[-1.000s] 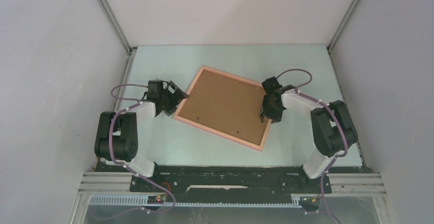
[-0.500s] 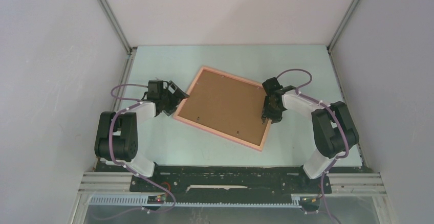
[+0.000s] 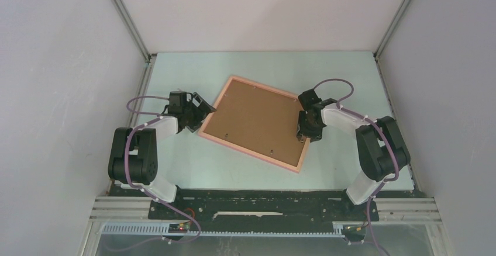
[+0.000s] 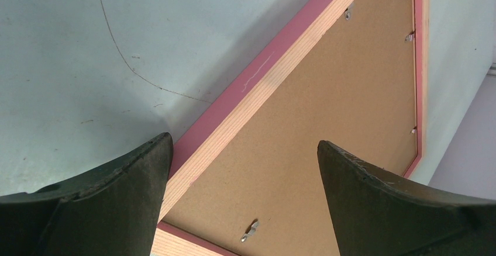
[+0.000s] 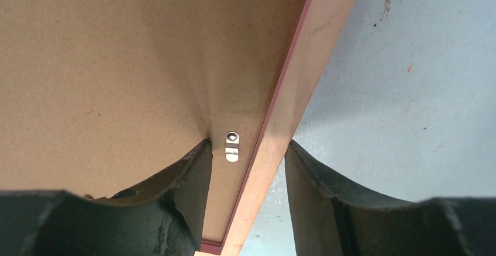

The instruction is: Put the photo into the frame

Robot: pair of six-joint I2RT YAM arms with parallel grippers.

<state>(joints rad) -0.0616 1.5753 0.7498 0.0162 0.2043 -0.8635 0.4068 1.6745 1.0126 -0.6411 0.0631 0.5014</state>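
Note:
The frame (image 3: 248, 152), with its salmon-pink border, lies face down and askew on the table, its brown backing board (image 3: 257, 121) facing up. The photo is hidden. My left gripper (image 3: 205, 111) hangs open over the frame's left corner (image 4: 234, 113), its jaws wide apart with nothing between them (image 4: 244, 141). My right gripper (image 3: 304, 134) straddles the frame's right rail (image 5: 292, 92). Its jaws stand part open (image 5: 248, 143), one finger on the backing board beside a small metal clip (image 5: 232, 145), the other outside the rail over the table.
More metal clips (image 4: 251, 231) sit along the backing board's edges. The pale green table (image 3: 351, 80) is closed in by grey walls on the left, right and back. Both arm bases stand at the near edge.
My right gripper has shifted slightly at the frame's right edge. The left arm and the frame have not moved.

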